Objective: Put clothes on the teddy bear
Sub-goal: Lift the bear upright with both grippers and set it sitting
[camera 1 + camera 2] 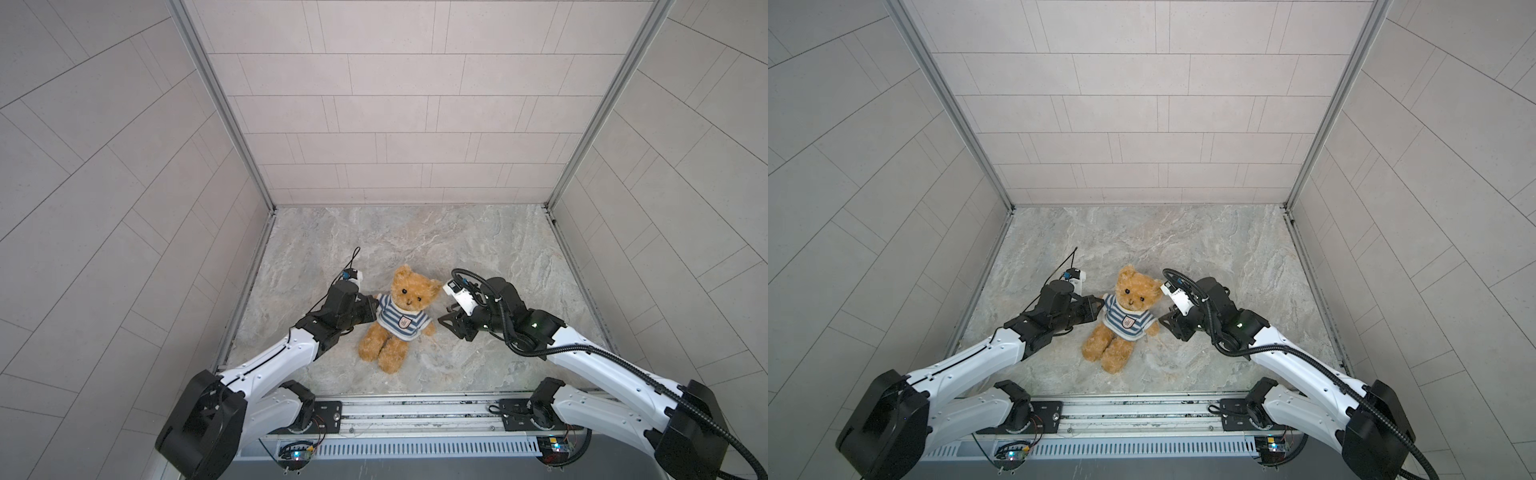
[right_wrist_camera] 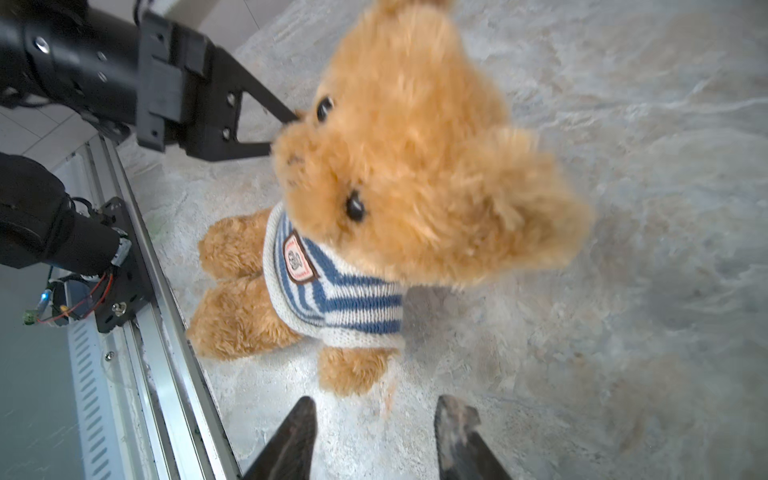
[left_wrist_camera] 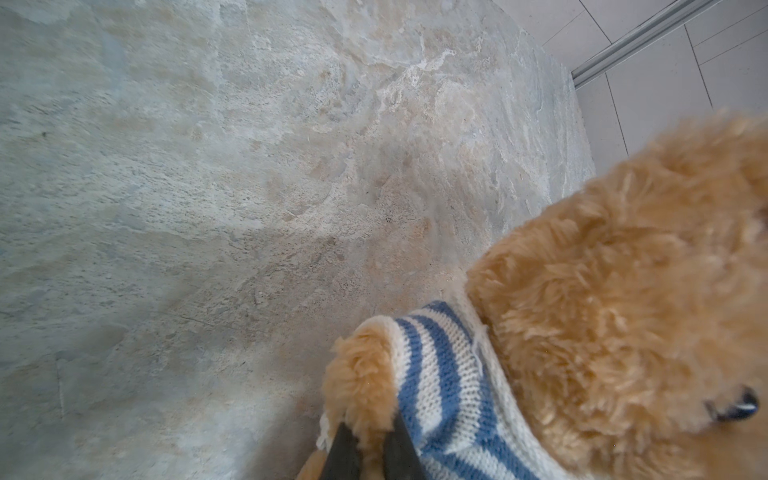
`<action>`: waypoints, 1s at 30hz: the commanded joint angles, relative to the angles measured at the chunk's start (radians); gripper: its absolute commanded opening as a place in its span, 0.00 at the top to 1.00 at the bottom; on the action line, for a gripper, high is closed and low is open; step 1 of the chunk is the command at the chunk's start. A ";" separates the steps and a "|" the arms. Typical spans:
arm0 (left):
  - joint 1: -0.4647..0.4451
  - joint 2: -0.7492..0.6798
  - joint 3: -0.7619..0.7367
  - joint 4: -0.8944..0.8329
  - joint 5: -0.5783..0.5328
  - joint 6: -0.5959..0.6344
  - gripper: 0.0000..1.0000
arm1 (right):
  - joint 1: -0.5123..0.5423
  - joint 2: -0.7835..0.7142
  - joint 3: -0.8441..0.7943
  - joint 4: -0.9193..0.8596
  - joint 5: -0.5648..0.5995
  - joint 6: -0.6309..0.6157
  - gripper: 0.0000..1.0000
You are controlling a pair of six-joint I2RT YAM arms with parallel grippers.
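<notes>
The teddy bear (image 1: 415, 291) (image 1: 1136, 291) sits upright on the stone-patterned table, golden-brown and fluffy, with its legs toward the front edge. It wears a blue-and-white striped shirt (image 1: 401, 322) (image 1: 1126, 320) (image 2: 332, 291) with a badge on the chest. My left gripper (image 1: 376, 301) (image 1: 1100, 303) (image 3: 370, 432) is shut on the bear's paw (image 3: 361, 374), which pokes out of the sleeve (image 3: 440, 382). My right gripper (image 1: 444, 313) (image 1: 1165, 313) (image 2: 374, 415) stands open with nothing between its fingers. It is just short of the other paw (image 2: 353, 370) and not touching it.
A metal rail (image 1: 415, 409) (image 2: 137, 249) with both arm bases runs along the table's front edge. Tiled walls close in the left, right and back sides. The stone surface (image 3: 208, 208) stretches bare behind the bear.
</notes>
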 commanded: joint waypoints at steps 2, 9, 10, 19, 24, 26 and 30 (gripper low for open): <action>0.007 0.000 -0.022 0.030 0.012 -0.015 0.89 | 0.045 0.046 -0.058 0.174 -0.054 0.095 0.48; 0.007 -0.002 -0.020 0.032 0.012 -0.021 0.88 | 0.060 0.165 -0.071 0.300 -0.094 0.129 0.49; 0.007 -0.003 -0.018 0.030 0.012 -0.020 0.88 | 0.061 0.178 -0.065 0.300 -0.085 0.126 0.49; 0.007 -0.013 -0.014 0.009 0.009 -0.014 0.87 | 0.033 0.275 -0.033 0.322 -0.051 0.107 0.73; 0.007 -0.029 -0.022 -0.006 0.004 -0.006 0.87 | 0.004 0.281 -0.007 0.318 -0.050 0.088 0.92; 0.007 -0.034 -0.029 -0.008 0.003 -0.006 0.87 | -0.005 0.280 0.008 0.308 -0.039 0.079 0.97; 0.007 -0.050 -0.051 -0.004 0.014 -0.012 0.87 | -0.041 0.287 0.023 0.313 -0.022 0.086 0.99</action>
